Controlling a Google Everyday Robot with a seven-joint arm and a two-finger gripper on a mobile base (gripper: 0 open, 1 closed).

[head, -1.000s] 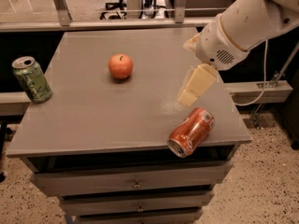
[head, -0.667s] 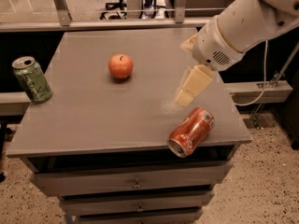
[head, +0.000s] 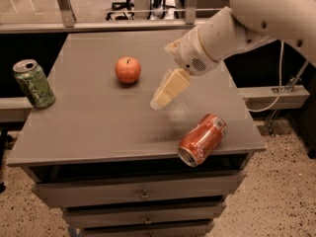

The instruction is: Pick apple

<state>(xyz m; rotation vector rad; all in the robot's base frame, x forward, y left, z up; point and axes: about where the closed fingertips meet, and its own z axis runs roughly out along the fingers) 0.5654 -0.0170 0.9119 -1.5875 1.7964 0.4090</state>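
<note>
The apple (head: 128, 69) is small, round and orange-red with a short dark stem. It stands on the grey table top (head: 98, 122), left of centre and towards the back. My gripper (head: 163, 95) hangs from the white arm (head: 232, 28) that reaches in from the upper right. It points down and to the left, well above the table. It is to the right of the apple and a little nearer the front, about an apple's width away, and does not touch it. It holds nothing that I can see.
A green soda can (head: 33, 83) stands upright at the table's left edge. An orange-red soda can (head: 202, 139) lies on its side at the front right edge, partly over the rim. Drawers (head: 143, 195) sit below the table top. A metal rail (head: 123, 19) runs behind.
The arm and gripper have moved left, closer to the apple. The apple and both cans have not moved.
</note>
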